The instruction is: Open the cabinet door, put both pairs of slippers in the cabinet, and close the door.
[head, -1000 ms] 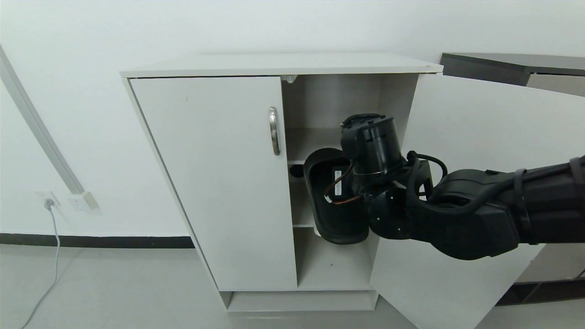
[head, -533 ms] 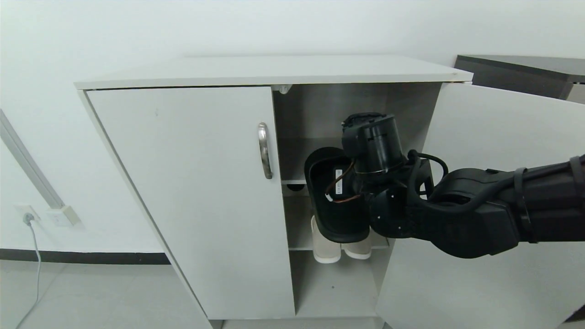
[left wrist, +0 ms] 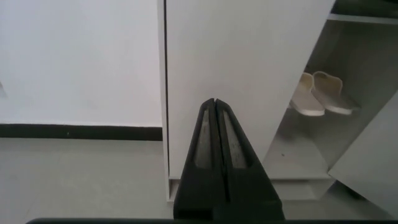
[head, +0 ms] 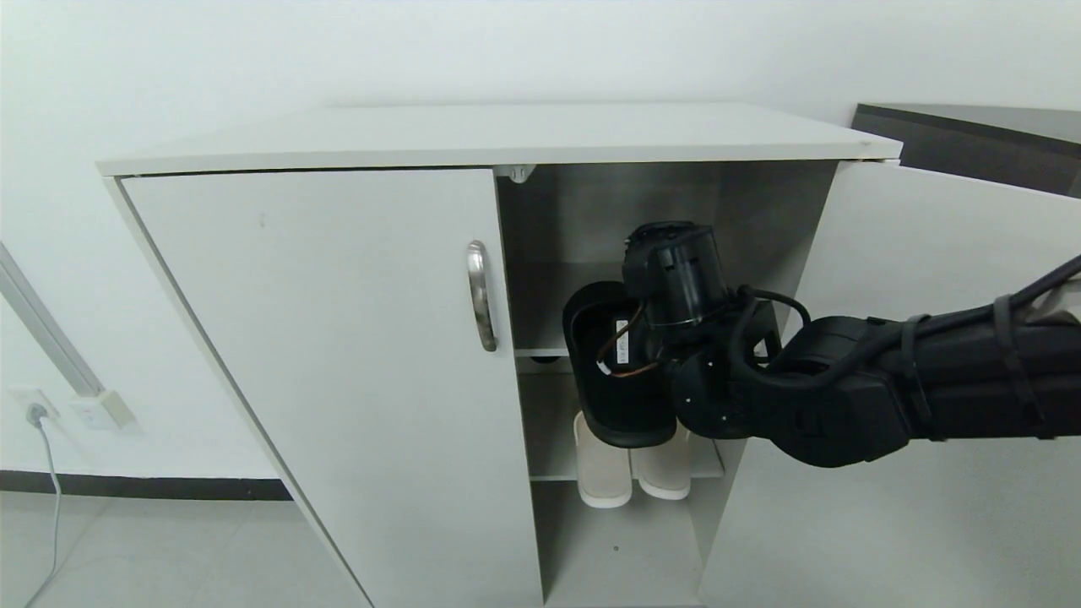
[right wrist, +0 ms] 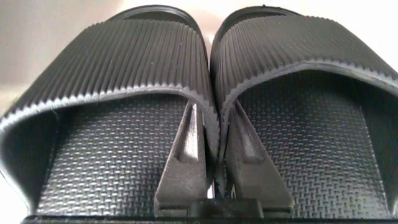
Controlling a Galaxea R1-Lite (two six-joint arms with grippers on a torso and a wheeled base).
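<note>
The white cabinet (head: 355, 143) stands with its right door (head: 929, 279) swung open and its left door (head: 338, 363) closed. My right gripper (right wrist: 211, 149) is shut on the pair of black slippers (head: 612, 371), pinching their two inner straps together; the pair (right wrist: 124, 155) hangs on end in the open half, level with the middle shelf. A pair of white slippers (head: 629, 469) lies on the lower shelf just beneath, also seen past the closed door as white slippers (left wrist: 323, 93). My left gripper (left wrist: 215, 112) is shut on nothing, low in front of the closed left door.
The left door carries a metal handle (head: 480, 295) by its inner edge. A dark desk (head: 971, 131) stands behind the open door at right. A wall socket with a cable (head: 34, 414) sits low on the left wall. Grey floor (left wrist: 81, 180) lies before the cabinet.
The head view has shifted closer to the cabinet. My right arm has carried the black slippers a little deeper into the open half, and the white slippers on the lower shelf have come into sight.
</note>
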